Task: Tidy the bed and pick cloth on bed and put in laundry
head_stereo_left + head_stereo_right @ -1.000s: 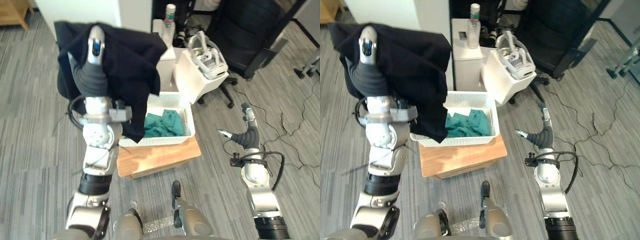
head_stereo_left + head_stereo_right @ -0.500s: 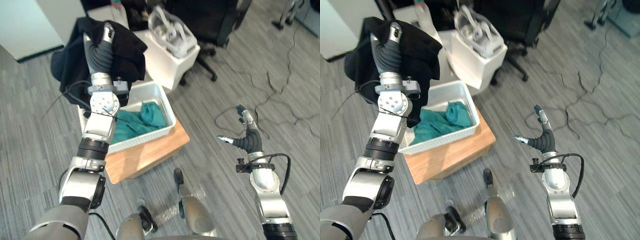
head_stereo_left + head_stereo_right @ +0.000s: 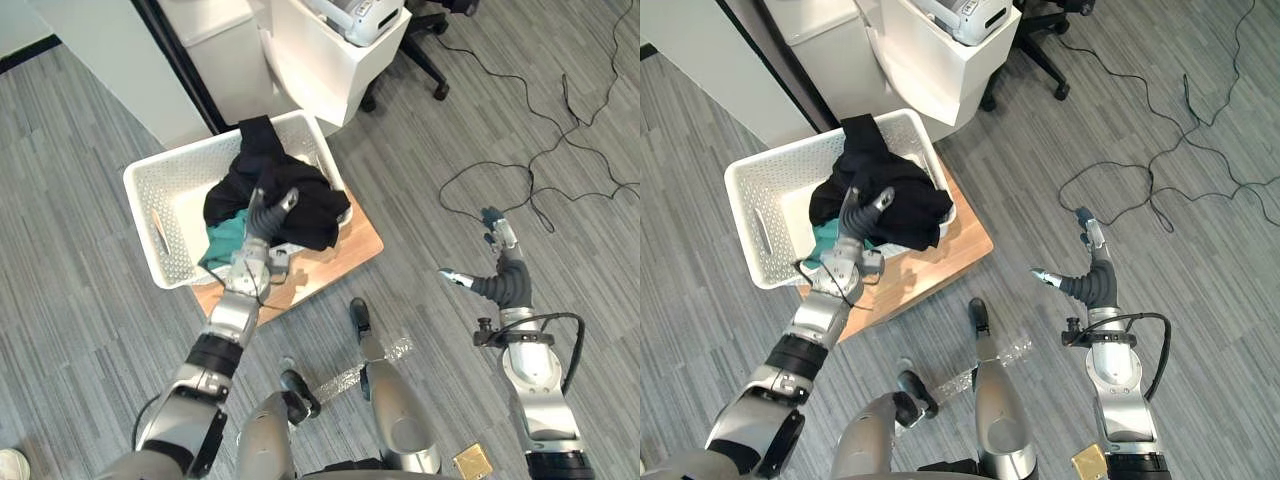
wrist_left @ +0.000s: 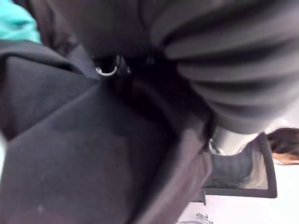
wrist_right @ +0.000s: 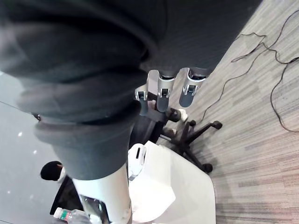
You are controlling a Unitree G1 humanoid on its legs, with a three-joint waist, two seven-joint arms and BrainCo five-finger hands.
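Observation:
A black cloth lies heaped in the white laundry basket, one end draped over the far rim. A teal cloth shows under it. My left hand reaches into the basket from the near side and rests against the black cloth, one silver finger sticking up. Its other fingers are buried in the folds. In the left wrist view, black cloth lies right up against the hand. My right hand hangs over the floor at the right, fingers straight, holding nothing.
The basket sits on a low wooden stand. Behind it stands a white cabinet beside a pale wall panel. Black cables trail over the grey floor at the right, and a chair base stands at the back.
The view has swung down over the basket. The black cloth, held high before, now lies in the basket, and my left hand has come down with it. My right hand has moved lower too.

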